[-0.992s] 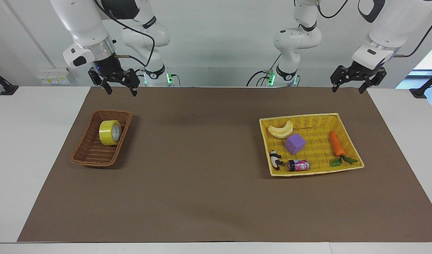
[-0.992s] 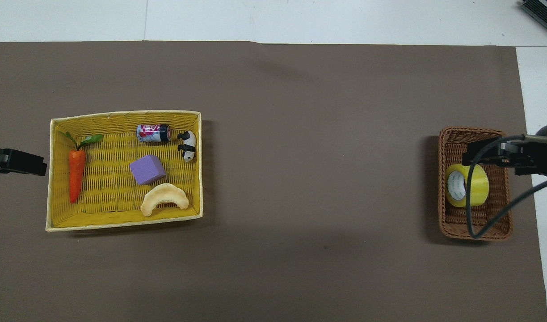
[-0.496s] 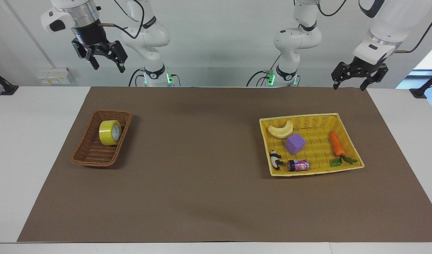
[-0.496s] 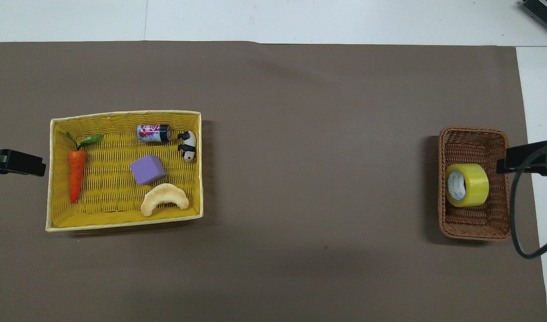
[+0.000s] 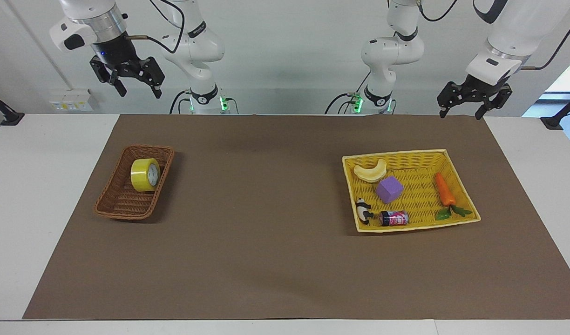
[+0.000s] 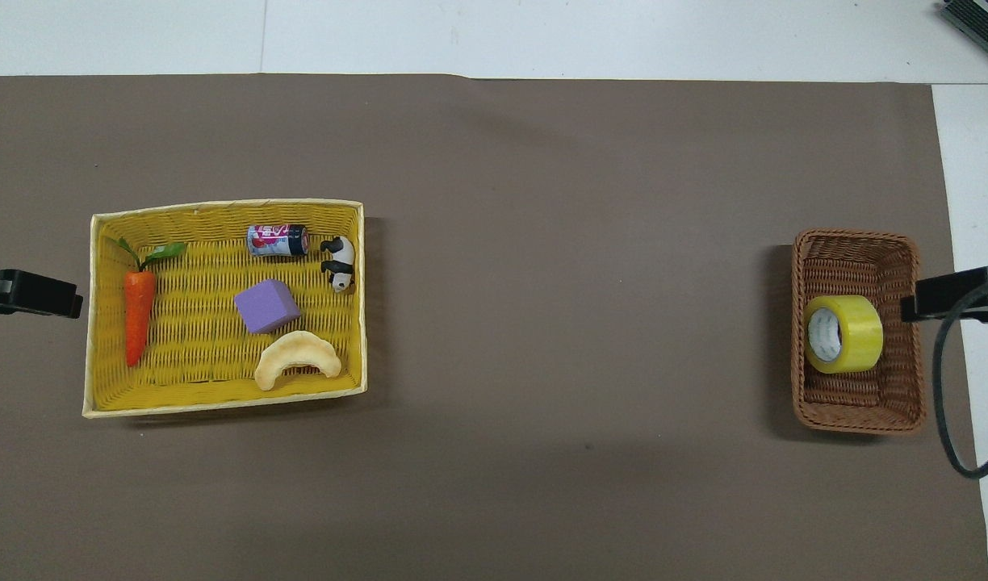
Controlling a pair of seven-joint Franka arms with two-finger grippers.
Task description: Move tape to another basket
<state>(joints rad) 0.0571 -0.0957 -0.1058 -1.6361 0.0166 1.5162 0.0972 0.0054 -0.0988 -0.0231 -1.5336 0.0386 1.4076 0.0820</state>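
The tape (image 5: 145, 174), a yellow roll with a white core, stands on edge in the small brown wicker basket (image 5: 122, 204) toward the right arm's end of the table. It also shows in the overhead view (image 6: 845, 333), inside the basket (image 6: 853, 246). My right gripper (image 5: 138, 89) is open and empty, raised high above the right arm's end of the table near the brown basket. My left gripper (image 5: 459, 114) is open and empty, waiting over the mat at the left arm's end.
A large yellow woven basket (image 5: 396, 153) sits toward the left arm's end. It holds a carrot (image 5: 444, 190), a purple cube (image 5: 390, 189), a pale crescent (image 5: 369, 171), a can (image 5: 394, 217) and a panda figure (image 5: 363, 210). A brown mat (image 5: 266, 260) covers the table.
My right gripper has risen a little from high over the brown basket and drawn back. The tape stays in the basket. The left gripper has barely moved.
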